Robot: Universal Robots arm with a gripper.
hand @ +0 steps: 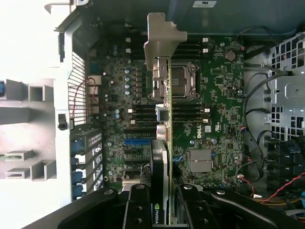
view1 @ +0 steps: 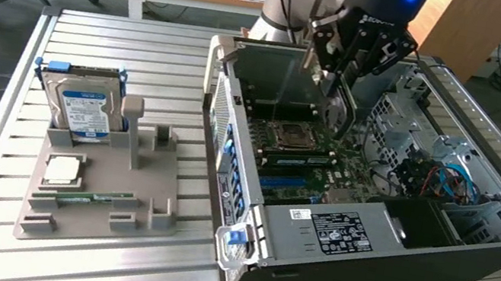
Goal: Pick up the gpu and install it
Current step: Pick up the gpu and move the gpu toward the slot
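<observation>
The gripper point(view1: 339, 75) is clenched on the gpu point(view1: 337, 111), which hangs on edge inside the open computer case point(view1: 361, 276), above the motherboard point(view1: 328, 171) and near the processor socket point(view1: 291, 136). In the wrist view the fingers point(hand: 138, 210) press the card's cooler end from both sides, and the gpu point(hand: 159, 162) runs away from the camera as a thin line, with its silver bracket point(hand: 162, 38) at the far end.

The pick-up is done, to judge from the card being off the grey fixture tray point(view1: 136, 232). The tray sits well apart on the exterior view's left and carries the hard drive point(view1: 81, 107) and the memory stick point(view1: 88, 196). The step in hand looks like the approach to the board: the card is over it but not seated, and its lower edge appears apart from the board, though the exact gap cannot be told.

Seating it would call for close alignment. The card lies over the socket area, while the expansion slots, among them the blue slot point(hand: 138, 141), lie beside it towards the case's vented wall. The contact edge has to come parallel to one slot and the bracket has to meet the rear wall, with a straight, square press
</observation>
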